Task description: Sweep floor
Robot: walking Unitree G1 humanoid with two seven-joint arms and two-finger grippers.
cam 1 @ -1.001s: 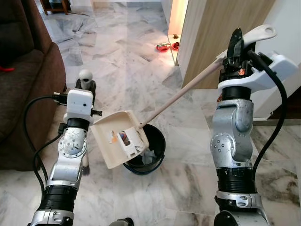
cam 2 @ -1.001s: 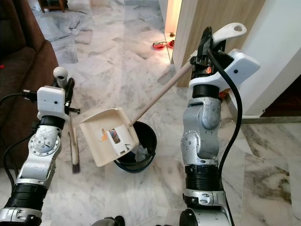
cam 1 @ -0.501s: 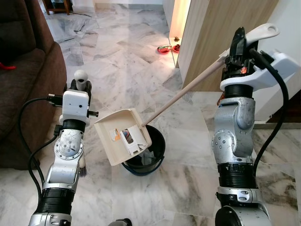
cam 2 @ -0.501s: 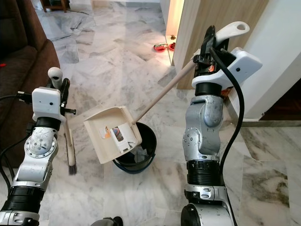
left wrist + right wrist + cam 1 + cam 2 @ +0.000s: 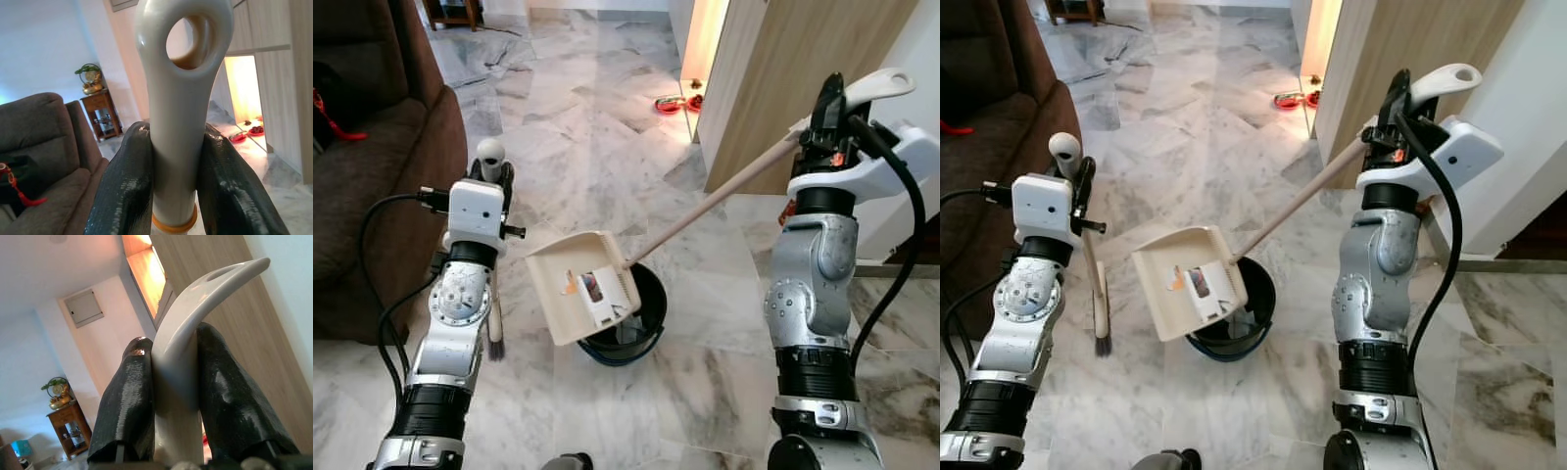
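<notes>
Over marble floor (image 5: 587, 137), dustpan (image 5: 580, 294) tips above bucket (image 5: 641, 328).

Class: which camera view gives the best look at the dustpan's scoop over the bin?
The left eye view: the whole dustpan tilts above the black bin, with debris showing inside. The right eye view shows the same scene. The right wrist view shows the right hand clamped on its handle end; the left wrist view shows the brush handle.

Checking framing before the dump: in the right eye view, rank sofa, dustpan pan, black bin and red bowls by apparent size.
1. sofa
2. dustpan pan
3. black bin, partly hidden behind the pan, so its rank is unsure
4. red bowls, farther from the camera
</notes>
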